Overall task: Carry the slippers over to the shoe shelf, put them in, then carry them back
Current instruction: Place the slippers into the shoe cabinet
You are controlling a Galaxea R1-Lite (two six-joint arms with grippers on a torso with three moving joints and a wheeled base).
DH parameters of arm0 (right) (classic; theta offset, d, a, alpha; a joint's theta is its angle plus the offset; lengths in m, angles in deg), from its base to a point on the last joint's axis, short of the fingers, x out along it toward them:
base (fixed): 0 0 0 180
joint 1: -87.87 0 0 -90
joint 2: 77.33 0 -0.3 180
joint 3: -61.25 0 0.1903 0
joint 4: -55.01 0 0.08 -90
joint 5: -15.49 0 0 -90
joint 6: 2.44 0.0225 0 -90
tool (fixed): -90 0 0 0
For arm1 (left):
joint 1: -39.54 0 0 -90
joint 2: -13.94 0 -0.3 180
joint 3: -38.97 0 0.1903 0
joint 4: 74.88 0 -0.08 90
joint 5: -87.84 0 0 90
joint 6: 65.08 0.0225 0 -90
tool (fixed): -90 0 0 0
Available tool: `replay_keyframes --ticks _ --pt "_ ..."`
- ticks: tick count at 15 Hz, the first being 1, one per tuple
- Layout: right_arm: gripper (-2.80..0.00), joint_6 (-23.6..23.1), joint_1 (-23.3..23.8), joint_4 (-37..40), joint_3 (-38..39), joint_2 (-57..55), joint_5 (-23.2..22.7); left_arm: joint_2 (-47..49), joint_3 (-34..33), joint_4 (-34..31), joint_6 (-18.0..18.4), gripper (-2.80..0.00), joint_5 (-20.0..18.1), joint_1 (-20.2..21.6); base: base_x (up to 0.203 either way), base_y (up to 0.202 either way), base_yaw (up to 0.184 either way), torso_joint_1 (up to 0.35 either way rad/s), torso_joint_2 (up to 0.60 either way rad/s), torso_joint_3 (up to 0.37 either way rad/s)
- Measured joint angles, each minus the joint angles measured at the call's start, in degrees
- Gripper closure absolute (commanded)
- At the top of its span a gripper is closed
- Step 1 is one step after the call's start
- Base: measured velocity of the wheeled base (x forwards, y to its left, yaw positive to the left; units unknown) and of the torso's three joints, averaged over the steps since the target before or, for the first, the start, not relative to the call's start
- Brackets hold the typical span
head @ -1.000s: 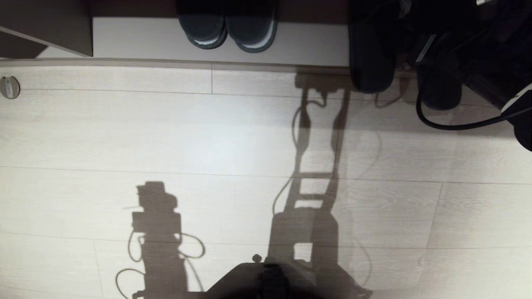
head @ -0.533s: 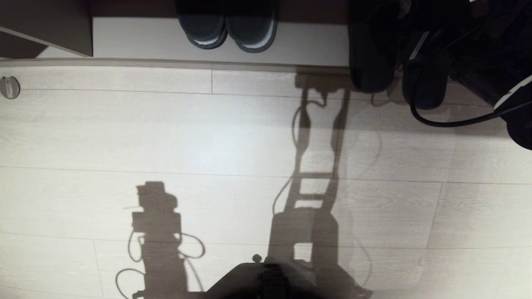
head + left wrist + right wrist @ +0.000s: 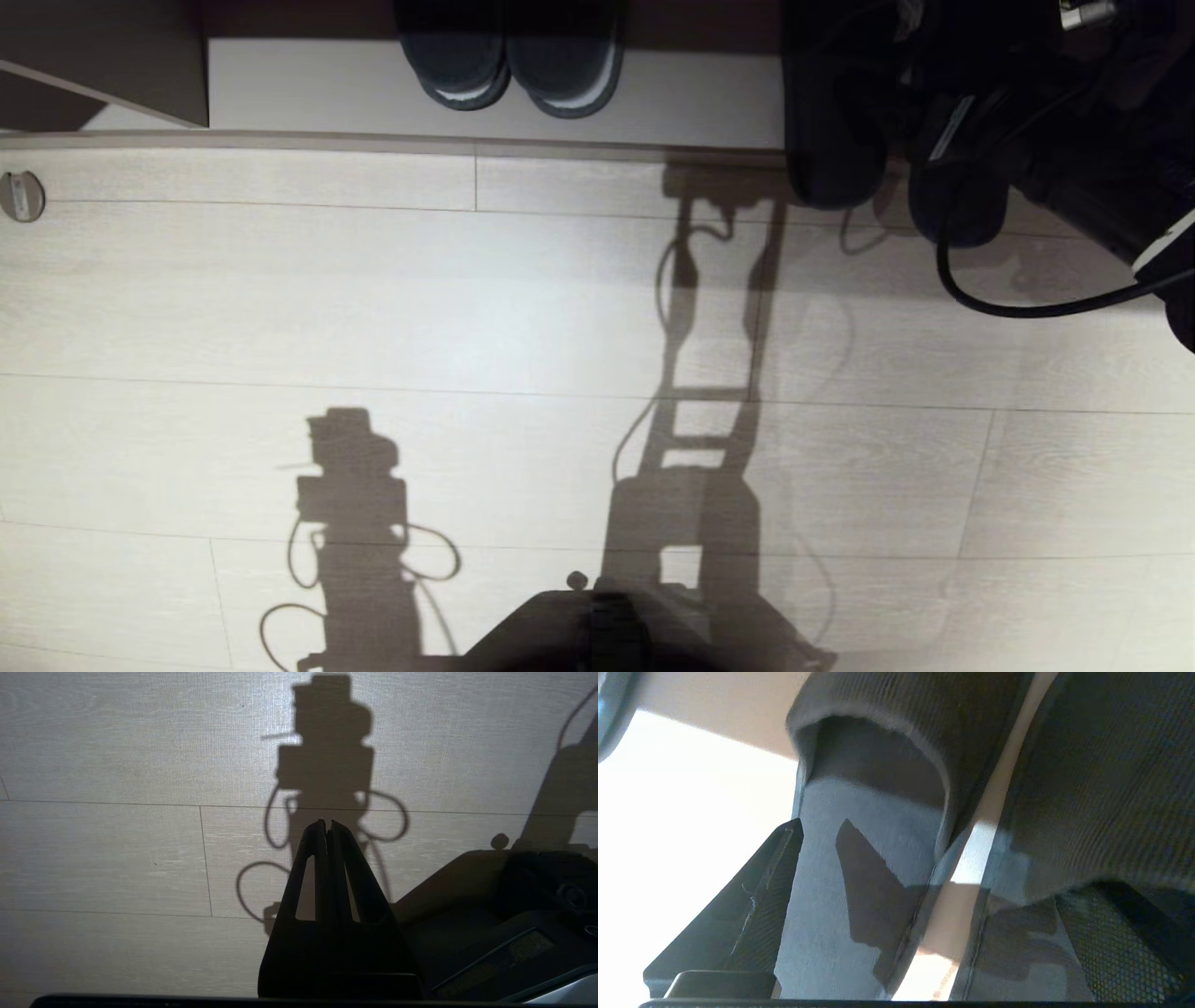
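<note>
The grey-blue slippers lie side by side at the shoe shelf (image 3: 327,89), heels (image 3: 834,140) (image 3: 962,201) sticking out over its front edge onto the floor. In the right wrist view the left slipper (image 3: 859,868) and the right slipper (image 3: 1092,788) fill the frame with a narrow gap between them. My right gripper (image 3: 952,858) is open and straddles the pair, one finger (image 3: 738,905) along the left slipper's outer edge, the other (image 3: 1125,938) at the right slipper. My left gripper (image 3: 327,823) hangs shut over bare floor.
A darker pair of slippers with whitish lining (image 3: 509,65) stands in the shelf to the left. An upright divider panel (image 3: 103,65) is at far left. A black cable (image 3: 1018,303) loops from my right arm (image 3: 1074,177). My base (image 3: 607,625) shows at the bottom.
The right-hand slipper's heel slid a little left, then slightly back right, with my right arm and its cable shifting. The left-hand slipper and the darker pair stayed put.
</note>
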Motion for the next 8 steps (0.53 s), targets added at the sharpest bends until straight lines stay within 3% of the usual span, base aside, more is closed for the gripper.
replay_keyframes --ticks 8 --pt "-2.8 -1.94 0.06 0.04 9.03 3.51 0.12 0.0 0.0 0.0 0.0 0.0 0.0 0.0 0.0 0.0 0.0 0.0 0.0 0.0"
